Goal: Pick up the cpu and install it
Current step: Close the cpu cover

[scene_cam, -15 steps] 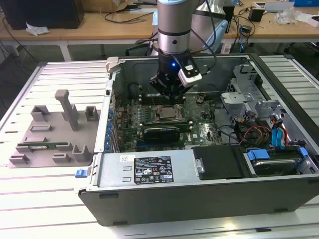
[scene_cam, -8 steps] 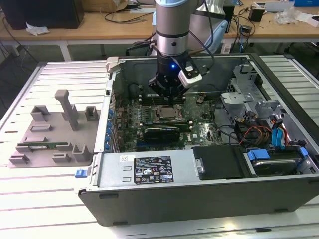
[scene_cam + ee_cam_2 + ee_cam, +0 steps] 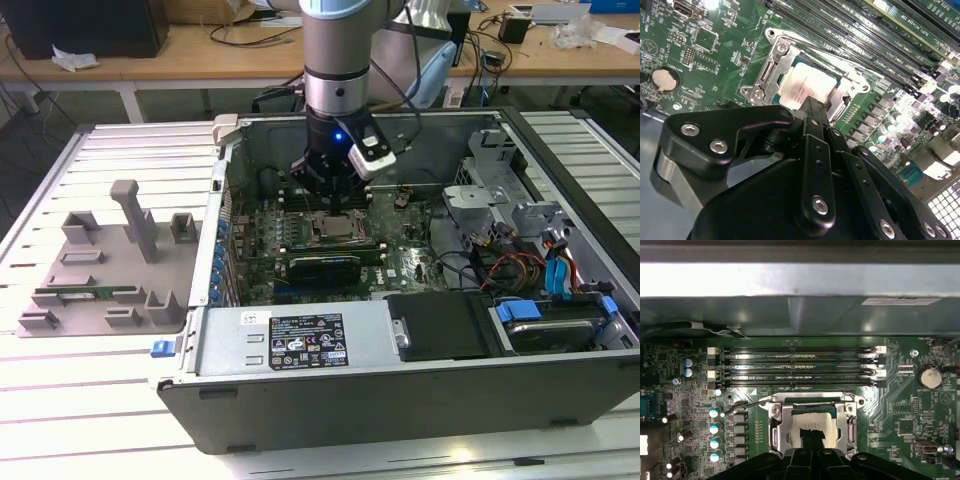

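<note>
cpu in mobo socket, closed jaws right over it

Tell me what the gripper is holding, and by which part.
Nothing, as far as shows: the cpu lies in its socket, and the gripper has its jaws together above its top, not around its edges.

the label on the computer case and the cpu carry only illegible print.

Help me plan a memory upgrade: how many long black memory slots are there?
4 memory slots in the first wrist view: one nearest the grey case wall, two between, one beside the silver socket frame.
</note>
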Available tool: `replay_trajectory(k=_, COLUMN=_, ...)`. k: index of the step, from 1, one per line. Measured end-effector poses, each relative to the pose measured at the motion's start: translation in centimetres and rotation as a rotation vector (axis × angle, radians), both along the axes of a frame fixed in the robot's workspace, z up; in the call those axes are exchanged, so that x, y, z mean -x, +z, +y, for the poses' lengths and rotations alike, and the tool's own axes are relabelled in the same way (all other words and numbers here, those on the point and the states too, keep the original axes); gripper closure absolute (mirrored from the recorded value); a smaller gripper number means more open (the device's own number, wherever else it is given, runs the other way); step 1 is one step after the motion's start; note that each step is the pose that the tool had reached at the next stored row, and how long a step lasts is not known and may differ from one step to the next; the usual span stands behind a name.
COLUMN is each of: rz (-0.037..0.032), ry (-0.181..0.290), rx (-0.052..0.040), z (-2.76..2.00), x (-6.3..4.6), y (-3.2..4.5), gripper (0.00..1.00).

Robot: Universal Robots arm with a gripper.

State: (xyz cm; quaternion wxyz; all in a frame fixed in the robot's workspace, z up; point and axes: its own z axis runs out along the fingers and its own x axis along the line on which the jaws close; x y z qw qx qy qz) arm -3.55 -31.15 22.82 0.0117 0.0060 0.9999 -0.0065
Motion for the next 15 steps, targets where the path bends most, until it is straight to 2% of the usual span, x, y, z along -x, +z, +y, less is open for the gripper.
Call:
replay_trajectory(k=5, rz=0.0, ry=0.01, rx=0.0, z=-0.02, x=0.1, y=-1.04, gripper=0.89)
replay_trajectory(k=9, rz=-0.0001, ry=0.017, rx=-0.0015, z=-0.15, x=0.3, y=-1.23, gripper=0.89)
replay_trajectory(k=15, rz=0.0, ry=0.03, rx=-0.0037, z=-0.28, x=1.7, y=-1.44, gripper=0.89)
